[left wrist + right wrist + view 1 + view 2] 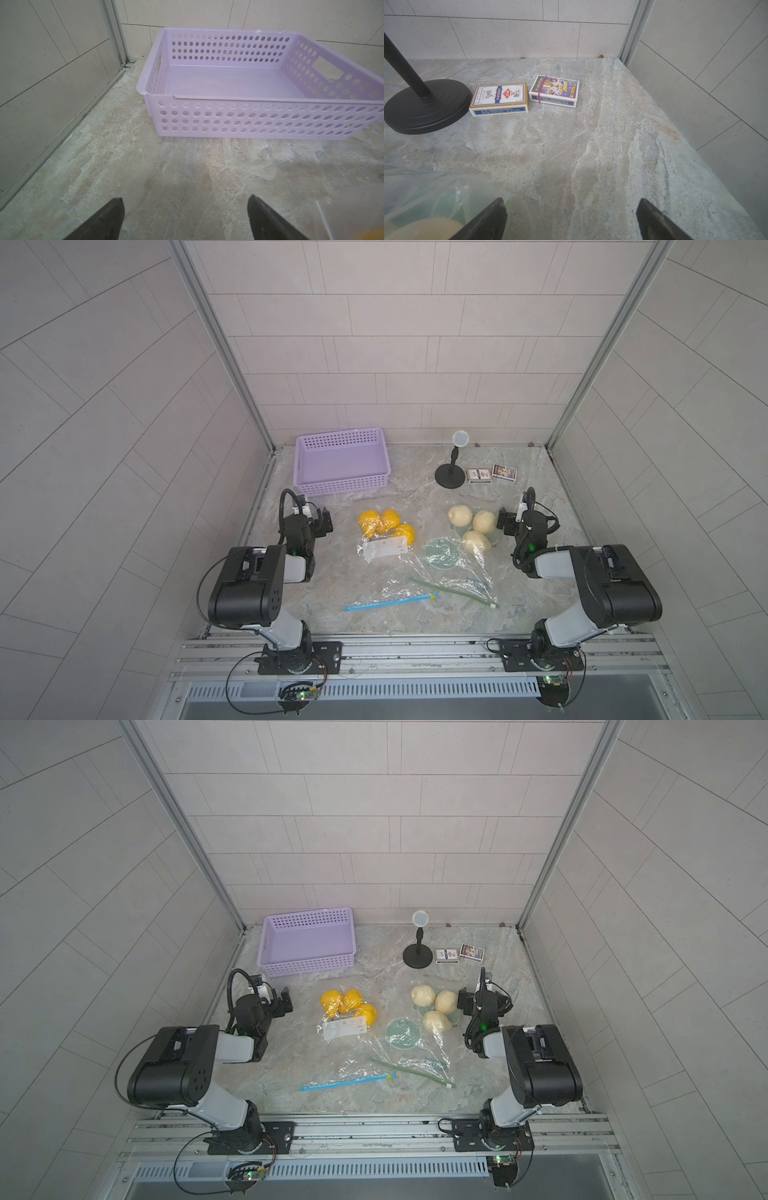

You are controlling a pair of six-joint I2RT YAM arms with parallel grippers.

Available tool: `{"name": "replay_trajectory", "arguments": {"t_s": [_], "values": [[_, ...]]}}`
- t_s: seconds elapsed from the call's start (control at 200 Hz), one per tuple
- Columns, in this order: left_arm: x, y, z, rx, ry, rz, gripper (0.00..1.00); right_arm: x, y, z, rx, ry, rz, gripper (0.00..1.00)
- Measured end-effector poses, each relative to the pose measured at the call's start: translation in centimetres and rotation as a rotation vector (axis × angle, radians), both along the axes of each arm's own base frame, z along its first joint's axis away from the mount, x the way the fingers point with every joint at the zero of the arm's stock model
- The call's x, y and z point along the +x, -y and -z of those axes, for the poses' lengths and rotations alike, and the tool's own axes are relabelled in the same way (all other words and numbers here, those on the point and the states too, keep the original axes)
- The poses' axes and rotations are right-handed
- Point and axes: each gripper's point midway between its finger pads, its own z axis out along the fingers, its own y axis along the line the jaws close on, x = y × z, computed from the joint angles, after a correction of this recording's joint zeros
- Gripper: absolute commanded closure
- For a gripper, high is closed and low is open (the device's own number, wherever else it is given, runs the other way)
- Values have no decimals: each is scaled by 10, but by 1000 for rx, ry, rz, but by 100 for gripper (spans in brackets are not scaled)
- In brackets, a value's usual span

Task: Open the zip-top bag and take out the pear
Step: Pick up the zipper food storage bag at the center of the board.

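A clear zip-top bag [455,572] [415,1052] lies right of the table's middle, its green zip strip [453,592] [409,1071] at the near end. Inside, at the far end, sit three pale pears [475,542] [436,1022]. In the right wrist view one pear [425,226] shows through the film beside a finger. My right gripper [515,514] [473,994] [571,209] stands open just right of the pears, holding nothing. My left gripper [316,516] [274,996] [186,207] is open over bare table at the left, far from this bag.
A second clear bag with yellow fruit [386,522] and a blue zip [390,601] lies left of centre. A purple basket [316,485] [207,116] stands at the back left. A black microphone stand [450,477] [425,106] and two card boxes [479,475] [500,99] are at the back right.
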Motion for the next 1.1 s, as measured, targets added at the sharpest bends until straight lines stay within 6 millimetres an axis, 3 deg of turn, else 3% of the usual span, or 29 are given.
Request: {"name": "replay_trajectory", "arguments": {"t_s": [0.09,0.125,0.16,0.225,0.27,0.3,0.355,0.425,0.49,0.57,0.625,0.675,0.756,0.836,0.931,1.101], "values": [[-3,6,-3,6,-16,32,0,-9,-8,-8,-32,-34,5,0],[-5,10,-9,16,-31,37,0,-12,-16,-20,-15,-50,-1,0],[-7,13,-20,15,-41,24,0,-7,-25,-45,21,-36,-20,0],[1,19,-59,-52,-23,-22,0,11,-47,-104,128,39,-97,1],[14,27,-98,-122,21,-21,0,24,-68,-145,224,92,-181,2],[21,31,-118,-164,41,-14,0,28,-86,-163,285,108,-253,4],[30,46,-150,-270,49,36,0,28,-125,-174,390,77,-389,6],[32,75,-168,-412,10,141,0,11,-188,-152,515,-69,-571,6],[21,117,-157,-519,-94,262,0,-23,-242,-107,589,-277,-702,5],[-15,181,-114,-585,-307,410,7,-85,-286,-47,629,-562,-804,7],[-52,218,-75,-604,-479,492,17,-116,-295,-20,647,-690,-822,9],[-85,238,-44,-622,-618,530,25,-135,-294,-1,674,-766,-807,9],[-122,240,-6,-625,-771,512,37,-157,-288,22,698,-842,-769,10],[-145,238,15,-626,-857,487,45,-177,-292,35,707,-886,-776,12],[-156,239,24,-628,-895,479,49,-195,-303,43,707,-919,-812,17],[-164,238,40,-621,-933,463,53,-195,-317,44,756,-883,-843,27]]}}
